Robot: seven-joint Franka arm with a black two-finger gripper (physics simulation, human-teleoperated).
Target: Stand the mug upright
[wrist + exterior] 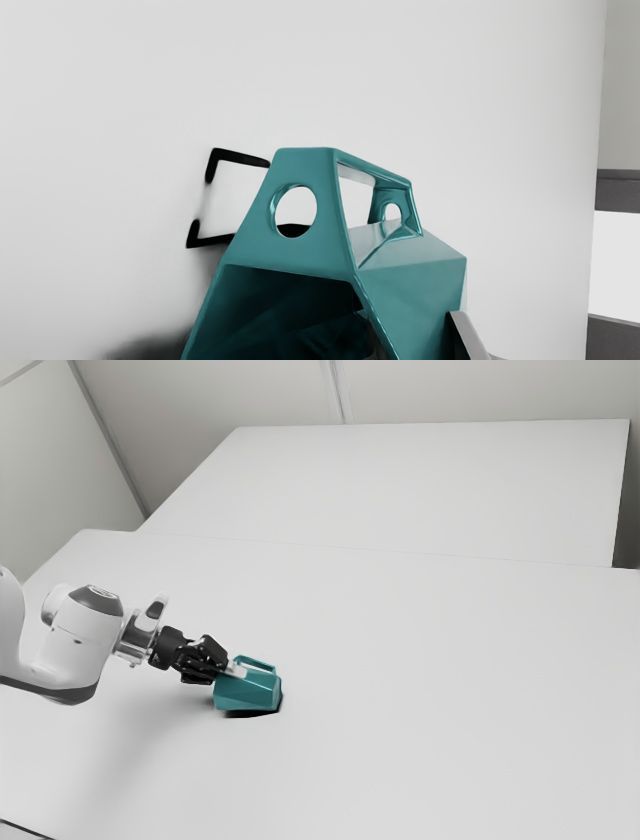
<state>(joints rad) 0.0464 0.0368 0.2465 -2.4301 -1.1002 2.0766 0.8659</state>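
Note:
The teal mug [250, 690] lies on its side in the exterior view, its mouth toward the gripper [232, 672] and its base toward that view's right. In the wrist view I look into the dark mouth of the mug [410, 295]; the angular handle [307, 167] with round holes rises from its upper side. My gripper [407, 322] holds the mug's side wall at the mouth, one finger [470, 337] against the outside and the other partly visible inside. A dark shadow lies below the mug; whether it touches the table is unclear.
The white table [430, 690] spreads around the mug. Behind it stands another white tabletop [400, 485], with pale walls beyond. The wrist view has a table edge [595, 150] beside grey and white surfaces.

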